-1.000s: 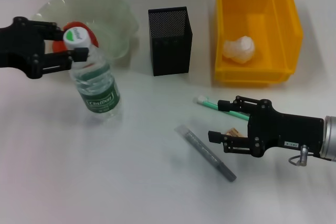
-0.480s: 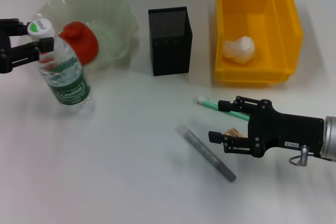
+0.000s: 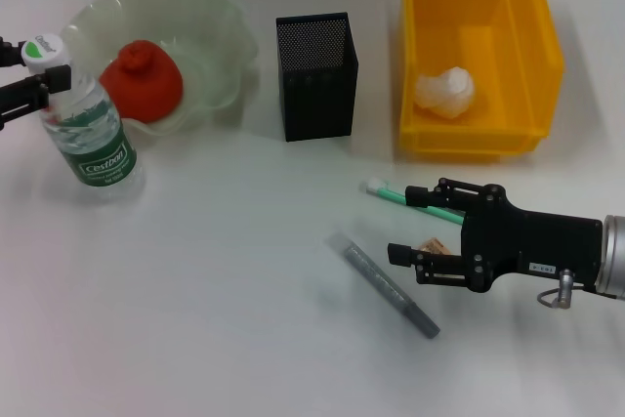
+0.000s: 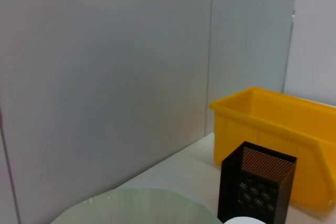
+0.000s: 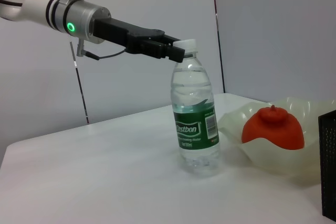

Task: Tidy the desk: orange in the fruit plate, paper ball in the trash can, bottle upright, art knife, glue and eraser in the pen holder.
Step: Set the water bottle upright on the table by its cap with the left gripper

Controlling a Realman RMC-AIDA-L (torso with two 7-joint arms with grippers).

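Observation:
The bottle stands upright on the desk, left of the fruit plate. My left gripper is shut on its neck under the white cap; the right wrist view shows that grip on the bottle. The orange lies in the fruit plate. The paper ball lies in the trash can. My right gripper is open low over the desk, with the eraser between its fingers. The green glue stick lies by its upper finger. The grey art knife lies just left of it.
The pen holder stands between the fruit plate and the trash can. The left wrist view shows the pen holder, the trash can and the plate's rim against a grey wall.
My left gripper has carried the bottle to the left, from in front of the fruit plate to its left side. The orange now shows fully. The right arm has not moved.

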